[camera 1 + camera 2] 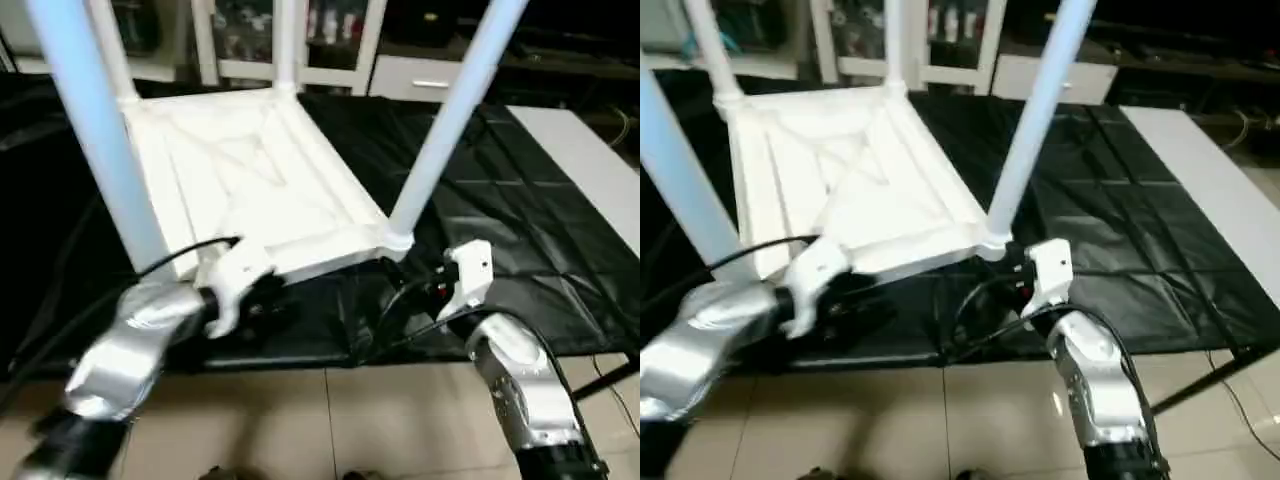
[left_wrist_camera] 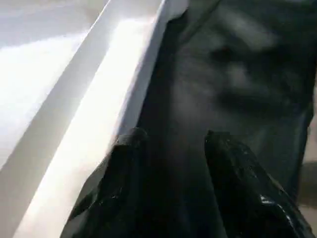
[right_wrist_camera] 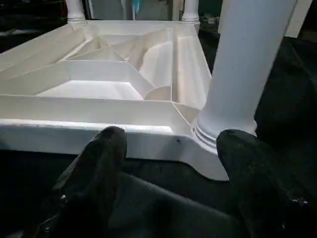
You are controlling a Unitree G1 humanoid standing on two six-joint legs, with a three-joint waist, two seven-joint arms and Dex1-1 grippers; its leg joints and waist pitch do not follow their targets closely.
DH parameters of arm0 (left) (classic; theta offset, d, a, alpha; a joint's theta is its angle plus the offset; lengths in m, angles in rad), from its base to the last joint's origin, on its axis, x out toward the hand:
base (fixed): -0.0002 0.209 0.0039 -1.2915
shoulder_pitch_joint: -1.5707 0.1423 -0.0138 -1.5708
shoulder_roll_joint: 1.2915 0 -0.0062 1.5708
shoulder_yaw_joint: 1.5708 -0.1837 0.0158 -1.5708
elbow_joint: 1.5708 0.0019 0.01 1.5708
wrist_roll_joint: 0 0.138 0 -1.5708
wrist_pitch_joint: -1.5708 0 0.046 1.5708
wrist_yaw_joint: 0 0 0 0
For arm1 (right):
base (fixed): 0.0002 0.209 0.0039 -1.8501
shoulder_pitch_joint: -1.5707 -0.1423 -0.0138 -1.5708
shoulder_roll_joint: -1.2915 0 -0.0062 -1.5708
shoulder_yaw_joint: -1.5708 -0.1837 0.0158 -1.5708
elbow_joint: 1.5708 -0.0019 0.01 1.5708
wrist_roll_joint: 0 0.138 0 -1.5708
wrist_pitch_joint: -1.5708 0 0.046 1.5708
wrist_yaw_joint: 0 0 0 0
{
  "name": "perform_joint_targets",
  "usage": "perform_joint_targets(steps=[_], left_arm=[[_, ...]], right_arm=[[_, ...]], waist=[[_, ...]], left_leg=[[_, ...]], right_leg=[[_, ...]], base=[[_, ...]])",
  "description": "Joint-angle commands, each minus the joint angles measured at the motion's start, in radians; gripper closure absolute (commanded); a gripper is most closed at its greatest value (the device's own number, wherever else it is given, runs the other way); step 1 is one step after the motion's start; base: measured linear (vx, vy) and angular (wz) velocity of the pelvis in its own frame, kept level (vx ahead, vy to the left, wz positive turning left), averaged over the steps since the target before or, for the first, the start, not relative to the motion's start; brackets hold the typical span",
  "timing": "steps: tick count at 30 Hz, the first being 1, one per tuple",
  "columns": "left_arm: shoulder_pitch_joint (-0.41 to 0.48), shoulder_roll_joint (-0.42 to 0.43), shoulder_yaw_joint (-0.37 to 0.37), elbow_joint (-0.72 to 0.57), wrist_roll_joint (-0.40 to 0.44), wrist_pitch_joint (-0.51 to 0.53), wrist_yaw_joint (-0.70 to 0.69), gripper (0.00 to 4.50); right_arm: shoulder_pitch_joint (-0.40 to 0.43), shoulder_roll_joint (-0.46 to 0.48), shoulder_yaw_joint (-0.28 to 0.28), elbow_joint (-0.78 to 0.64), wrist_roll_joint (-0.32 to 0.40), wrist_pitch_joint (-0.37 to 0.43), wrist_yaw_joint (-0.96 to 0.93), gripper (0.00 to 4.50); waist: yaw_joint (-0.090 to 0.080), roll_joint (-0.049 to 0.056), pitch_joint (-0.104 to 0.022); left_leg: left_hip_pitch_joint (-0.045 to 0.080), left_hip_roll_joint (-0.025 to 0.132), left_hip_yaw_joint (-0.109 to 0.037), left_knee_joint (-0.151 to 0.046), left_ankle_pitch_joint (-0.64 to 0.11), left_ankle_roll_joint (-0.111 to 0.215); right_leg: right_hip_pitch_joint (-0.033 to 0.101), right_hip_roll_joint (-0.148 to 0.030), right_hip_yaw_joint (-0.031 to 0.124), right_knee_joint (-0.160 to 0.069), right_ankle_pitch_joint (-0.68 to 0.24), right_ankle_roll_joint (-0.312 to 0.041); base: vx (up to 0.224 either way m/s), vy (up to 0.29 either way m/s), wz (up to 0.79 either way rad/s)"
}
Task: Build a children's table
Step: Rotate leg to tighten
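Note:
The children's table lies upside down on a black cloth: its white tabletop (image 1: 250,170) shows the ribbed, X-braced underside. Legs stand upright in the corner sockets, among them the near-left leg (image 1: 95,120), the near-right leg (image 1: 450,120) and a far leg (image 1: 285,40). My left gripper (image 2: 173,144) is open just outside the tabletop's near rim, with only cloth between its fingers (image 2: 126,163). Facing the near-right corner, my right gripper (image 3: 173,136) stands open a little short of the rim, the near-right leg (image 3: 247,64) just beyond one finger.
The black cloth (image 1: 500,220) covers a low platform whose front edge is just behind my wrists, with tiled floor (image 1: 350,420) below. A white cabinet with glass doors (image 1: 330,30) stands behind. A white board (image 1: 590,170) lies at the right. Black cables run along both forearms.

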Motion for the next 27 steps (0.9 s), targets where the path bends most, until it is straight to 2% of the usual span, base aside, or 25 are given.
perform_joint_targets(steps=[1, 3, 6, 7, 8, 11, 15, 16, 18, 19, 20, 21, 22, 23, 24, 25, 27], left_arm=[[0.014, 0.027, 0.039, -0.01, 0.026, 0.03, 0.031, 2.28], [0.018, 0.051, 0.059, 0.011, 0.049, 0.033, 0.053, 2.28], [0.02, 0.12, 0.054, 0.043, 0.111, 0.036, 0.096, 2.28], [0.017, 0.134, 0.061, 0.054, 0.128, 0.042, 0.129, 2.28], [0.012, 0.142, 0.069, 0.065, 0.144, 0.04, 0.157, 2.28], [-0.001, 0.156, 0.084, 0.098, 0.187, 0.009, 0.231, 2.28], [-0.014, 0.127, 0.104, 0.104, 0.175, -0.012, 0.27, 2.28], [-0.014, 0.111, 0.109, 0.096, 0.16, -0.024, 0.268, 2.28], [-0.008, 0.081, 0.119, 0.072, 0.124, -0.029, 0.265, 2.28], [0.002, 0.046, 0.135, 0.038, 0.081, -0.029, 0.258, 2.28], [0.033, -0.038, 0.172, -0.044, -0.025, -0.034, 0.243, 2.28], [0.042, -0.056, 0.18, -0.061, -0.049, -0.044, 0.237, 2.28], [0.083, -0.112, 0.192, -0.117, -0.122, -0.056, 0.227, 2.28], [0.102, -0.137, 0.194, -0.138, -0.15, -0.063, 0.227, 2.28], [0.121, -0.164, 0.197, -0.159, -0.175, -0.067, 0.229, 2.28], [0.145, -0.185, 0.182, -0.168, -0.166, -0.071, 0.249, 2.28], [0.155, -0.191, 0.172, -0.167, -0.153, -0.073, 0.261, 2.28]], right_arm=[[0.005, -0.006, -0.005, -0.018, 0.006, 0.012, -0.004, 1.25], [0.004, -0.005, -0.004, -0.017, 0.005, 0.013, -0.007, 1.25], [-0.002, -0.001, -0.002, -0.01, 0.003, 0.011, -0.008, 1.25], [-0.004, 0.0, -0.001, -0.008, 0.002, 0.012, -0.009, 1.25], [-0.006, 0.001, -0.001, -0.007, 0.001, 0.012, -0.009, 1.25], [-0.01, 0.003, 0.001, -0.002, 0.001, 0.012, -0.009, 1.25], [-0.013, 0.006, 0.004, 0.006, 0.0, 0.007, -0.008, 1.25], [-0.014, 0.007, 0.005, 0.006, 0.0, 0.007, -0.008, 1.25], [-0.012, 0.008, 0.005, 0.004, 0.0, 0.006, -0.007, 1.25], [-0.008, 0.008, 0.005, -0.001, 0.003, 0.005, -0.006, 1.25], [0.002, 0.01, -0.003, -0.015, 0.015, 0.008, -0.004, 1.25], [0.004, 0.01, -0.006, -0.019, 0.018, 0.009, -0.004, 1.25], [0.012, 0.01, -0.013, -0.03, 0.03, 0.013, -0.001, 1.25], [0.016, 0.009, -0.016, -0.035, 0.034, 0.016, 0.001, 1.25], [0.019, 0.009, -0.019, -0.039, 0.038, 0.017, 0.002, 1.25], [0.023, 0.007, -0.022, -0.04, 0.036, 0.015, 0.0, 1.25], [0.024, 0.007, -0.024, -0.039, 0.034, 0.013, -0.002, 1.25]], waist=[[-0.004, 0.02, -0.062], [-0.006, 0.016, -0.062], [-0.009, 0.018, -0.059], [-0.012, 0.014, -0.058], [-0.015, 0.016, -0.057], [-0.016, 0.014, -0.056], [-0.011, 0.016, -0.059], [-0.008, 0.017, -0.06], [-0.006, 0.015, -0.062], [-0.003, 0.014, -0.064], [0.0, 0.014, -0.066], [0.0, 0.011, -0.066], [0.008, 0.013, -0.068], [0.008, 0.01, -0.069], [0.009, 0.01, -0.069], [0.009, 0.014, -0.072], [0.007, 0.01, -0.07]], left_leg=[[0.01, 0.01, 0.0, -0.083, -0.286, -0.008], [0.01, 0.009, -0.001, -0.084, -0.298, -0.008], [0.01, 0.007, -0.003, -0.085, -0.329, -0.009], [0.009, 0.006, -0.005, -0.084, -0.343, -0.009], [0.009, 0.005, -0.008, -0.085, -0.359, -0.012], [0.013, 0.005, -0.012, -0.083, -0.378, -0.014], [0.015, 0.007, -0.014, -0.084, -0.378, -0.015], [0.018, 0.007, -0.014, -0.083, -0.379, -0.017], [0.012, 0.007, -0.015, -0.085, -0.367, -0.02], [0.012, 0.008, -0.014, -0.085, -0.358, -0.023], [0.012, 0.008, -0.013, -0.083, -0.346, -0.022], [0.006, 0.01, -0.015, -0.085, -0.332, -0.021], [0.008, 0.008, -0.01, -0.081, -0.322, -0.015], [0.004, 0.009, -0.01, -0.081, -0.307, -0.009], [0.001, 0.008, -0.009, -0.081, -0.3, -0.006], [0.002, 0.007, -0.008, -0.079, -0.287, 0.001], [0.003, 0.005, -0.005, -0.078, -0.294, 0.012]], right_leg=[[0.049, -0.024, 0.034, -0.065, -0.282, -0.133], [0.048, -0.023, 0.034, -0.066, -0.293, -0.132], [0.046, -0.023, 0.034, -0.07, -0.333, -0.12], [0.046, -0.024, 0.033, -0.072, -0.369, -0.107], [0.044, -0.025, 0.033, -0.075, -0.404, -0.097], [0.038, -0.025, 0.032, -0.083, -0.446, -0.085], [0.035, -0.026, 0.032, -0.08, -0.421, -0.099], [0.034, -0.025, 0.033, -0.078, -0.396, -0.109], [0.039, -0.024, 0.035, -0.072, -0.357, -0.118], [0.041, -0.024, 0.036, -0.069, -0.327, -0.13], [0.043, -0.025, 0.038, -0.063, -0.291, -0.142], [0.049, -0.028, 0.039, -0.06, -0.272, -0.151], [0.045, -0.026, 0.04, -0.061, -0.253, -0.155], [0.051, -0.026, 0.04, -0.058, -0.222, -0.161], [0.052, -0.024, 0.04, -0.058, -0.213, -0.158], [0.051, -0.021, 0.04, -0.056, -0.191, -0.156], [0.05, -0.017, 0.04, -0.062, -0.211, -0.138]], base=[[0.0, 0.0, 0.0], [0.0, 0.0, 0.0], [0.0, 0.0, 0.0], [0.0, 0.0, 0.0], [0.0, 0.0, 0.0], [0.0, 0.0, 0.0], [0.0, 0.0, 0.0], [0.0, 0.0, 0.0], [0.0, 0.0, 0.0], [0.0, 0.0, 0.0], [0.0, 0.0, 0.0], [0.0, 0.0, 0.0], [0.0, 0.0, 0.0], [0.0, 0.0, 0.0], [0.0, 0.0, 0.0], [0.0, 0.0, 0.0], [0.0, 0.0, 0.0]])
